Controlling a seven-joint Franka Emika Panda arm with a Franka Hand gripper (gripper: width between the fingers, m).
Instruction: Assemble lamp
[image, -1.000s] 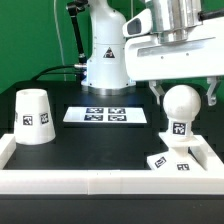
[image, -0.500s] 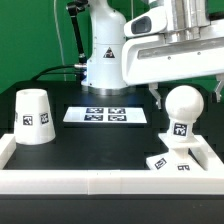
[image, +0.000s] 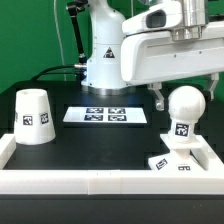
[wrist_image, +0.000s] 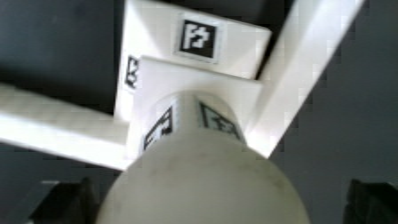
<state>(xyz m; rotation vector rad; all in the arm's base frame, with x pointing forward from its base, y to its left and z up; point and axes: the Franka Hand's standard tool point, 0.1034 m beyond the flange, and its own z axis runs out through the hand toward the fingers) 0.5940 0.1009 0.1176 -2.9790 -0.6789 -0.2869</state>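
The bulb (image: 184, 104) stands upright on its short stem, long axis vertical, round head up, seated on the flat square base (image: 168, 163). The base lies on the black worktop (image: 100, 145) in the corner of the white rail (image: 100, 182) at the exterior view's right. The jaws straddle the bulb's head, spread wide and holding nothing. One dark finger (image: 156, 95) shows beside the head, and in the wrist view both fingers (wrist_image: 64, 200) stand clear of the bulb (wrist_image: 196, 185) on either side. That view looks straight down the bulb's axis onto the base (wrist_image: 214, 75) and the crossing rail (wrist_image: 45, 115). Black-and-white square tags mark the stem and the base. The shade (image: 33, 115) sits well apart at the exterior view's left, wide mouth down, narrow end up, with a tag on its side. The marker board (image: 108, 116) lies flat between shade and bulb, farther back, in front of the arm (image: 105, 50). Only the gripper stands over the bulb.
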